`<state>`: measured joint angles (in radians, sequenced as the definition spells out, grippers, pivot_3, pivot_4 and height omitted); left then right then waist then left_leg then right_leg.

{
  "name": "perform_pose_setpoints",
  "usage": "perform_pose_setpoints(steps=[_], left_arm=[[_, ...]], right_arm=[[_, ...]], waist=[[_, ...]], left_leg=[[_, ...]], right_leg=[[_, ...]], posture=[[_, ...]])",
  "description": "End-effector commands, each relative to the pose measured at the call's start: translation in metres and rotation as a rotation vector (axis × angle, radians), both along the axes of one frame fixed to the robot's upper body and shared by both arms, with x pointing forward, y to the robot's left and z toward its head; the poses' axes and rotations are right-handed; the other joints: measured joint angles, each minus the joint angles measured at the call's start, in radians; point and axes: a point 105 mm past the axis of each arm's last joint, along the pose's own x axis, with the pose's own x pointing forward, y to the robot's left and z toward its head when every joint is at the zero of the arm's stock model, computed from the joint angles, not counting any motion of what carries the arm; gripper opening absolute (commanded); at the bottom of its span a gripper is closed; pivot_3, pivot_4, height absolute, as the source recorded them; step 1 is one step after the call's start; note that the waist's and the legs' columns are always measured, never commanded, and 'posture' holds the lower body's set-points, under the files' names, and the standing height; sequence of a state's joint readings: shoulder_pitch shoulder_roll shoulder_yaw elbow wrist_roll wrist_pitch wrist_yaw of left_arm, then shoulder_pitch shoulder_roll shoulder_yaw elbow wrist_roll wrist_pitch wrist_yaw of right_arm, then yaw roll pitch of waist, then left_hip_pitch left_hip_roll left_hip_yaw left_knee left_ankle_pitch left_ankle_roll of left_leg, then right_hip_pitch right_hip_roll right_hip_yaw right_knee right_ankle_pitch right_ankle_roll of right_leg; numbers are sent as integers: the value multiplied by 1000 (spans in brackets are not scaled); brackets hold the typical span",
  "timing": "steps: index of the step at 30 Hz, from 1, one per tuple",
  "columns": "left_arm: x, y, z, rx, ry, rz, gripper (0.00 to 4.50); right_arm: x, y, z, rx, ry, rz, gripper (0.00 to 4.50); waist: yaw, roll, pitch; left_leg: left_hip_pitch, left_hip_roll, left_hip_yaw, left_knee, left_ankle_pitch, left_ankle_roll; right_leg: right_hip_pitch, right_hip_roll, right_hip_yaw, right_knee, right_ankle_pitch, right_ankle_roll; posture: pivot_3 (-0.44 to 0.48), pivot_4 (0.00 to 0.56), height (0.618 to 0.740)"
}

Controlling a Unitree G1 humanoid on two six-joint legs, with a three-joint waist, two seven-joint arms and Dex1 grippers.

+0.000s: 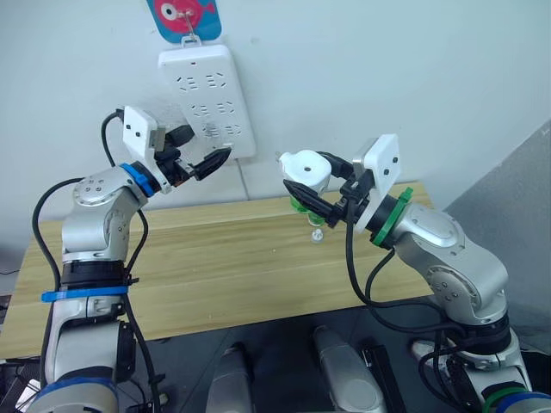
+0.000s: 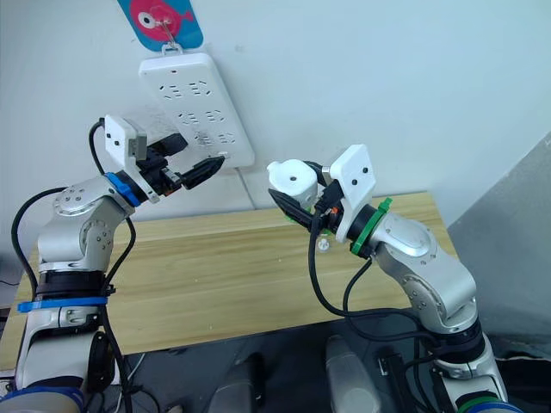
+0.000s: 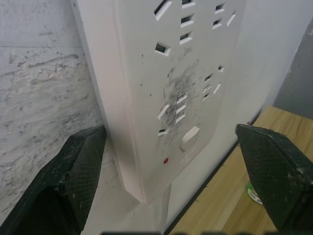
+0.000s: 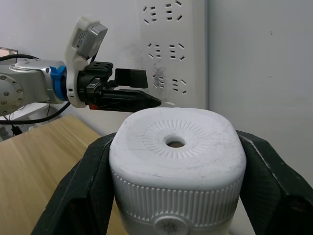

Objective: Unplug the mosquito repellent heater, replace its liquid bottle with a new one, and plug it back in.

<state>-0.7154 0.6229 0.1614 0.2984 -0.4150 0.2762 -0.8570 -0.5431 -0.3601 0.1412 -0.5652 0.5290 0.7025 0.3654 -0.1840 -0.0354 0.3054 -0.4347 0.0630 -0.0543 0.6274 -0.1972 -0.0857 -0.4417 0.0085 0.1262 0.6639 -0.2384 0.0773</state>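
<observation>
My right gripper [image 1: 308,179] is shut on the mosquito repellent heater [image 1: 305,169], a white rounded unit held in the air over the table's far edge, right of the power strip. In the right wrist view the heater [image 4: 176,156] sits between both fingers [image 4: 83,191] with its top hole facing the camera. A green part [image 1: 298,205] shows just under the heater. Below it a small clear bottle with a green top [image 1: 316,231] stands on the table. My left gripper [image 1: 207,144] is open at the lower end of the white power strip [image 1: 207,95], its fingers [image 3: 73,181] straddling it.
The power strip [image 3: 171,73] hangs on the white wall from a pink and blue fish hook [image 1: 182,17], with dark scuffs near its lowest sockets. The wooden table [image 1: 224,258] runs along the wall below. A grey panel [image 1: 516,189] stands at the right.
</observation>
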Motion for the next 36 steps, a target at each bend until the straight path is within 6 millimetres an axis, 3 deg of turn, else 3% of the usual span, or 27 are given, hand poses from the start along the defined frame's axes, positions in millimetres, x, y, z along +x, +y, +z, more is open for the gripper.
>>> perform_pose_setpoints(steps=[1,5,15,28,36], left_arm=[[-5,-19,10,7,-37,-92,4500],[-5,-20,13,-6,-46,-105,4500],[0,-21,13,-15,-70,-79,1484],[-20,-8,3,9,-2,-41,1334],[-24,-4,2,15,25,-23,1321]], right_arm=[[-10,3,17,22,-73,30,3005],[-10,4,19,23,-72,42,3005],[-8,10,24,28,-56,64,3005],[28,25,32,-22,-50,-71,3005],[38,46,39,-12,-25,-29,3005]], waist=[[2,0,0],[5,0,0],[19,0,0],[15,0,0],[14,0,0]], left_leg=[[0,0,0,0,0,0],[0,0,0,0,0,0],[0,0,0,0,0,0],[0,0,0,2,0,0],[0,0,0,1,0,0]], right_leg=[[0,0,0,0,0,0],[0,0,0,0,0,0],[0,0,0,0,1,-2],[1,0,0,1,2,-2],[0,0,-1,1,4,-5]], posture=[[-216,268,740],[-217,268,740],[-214,268,740],[-205,265,740],[-195,262,740]])
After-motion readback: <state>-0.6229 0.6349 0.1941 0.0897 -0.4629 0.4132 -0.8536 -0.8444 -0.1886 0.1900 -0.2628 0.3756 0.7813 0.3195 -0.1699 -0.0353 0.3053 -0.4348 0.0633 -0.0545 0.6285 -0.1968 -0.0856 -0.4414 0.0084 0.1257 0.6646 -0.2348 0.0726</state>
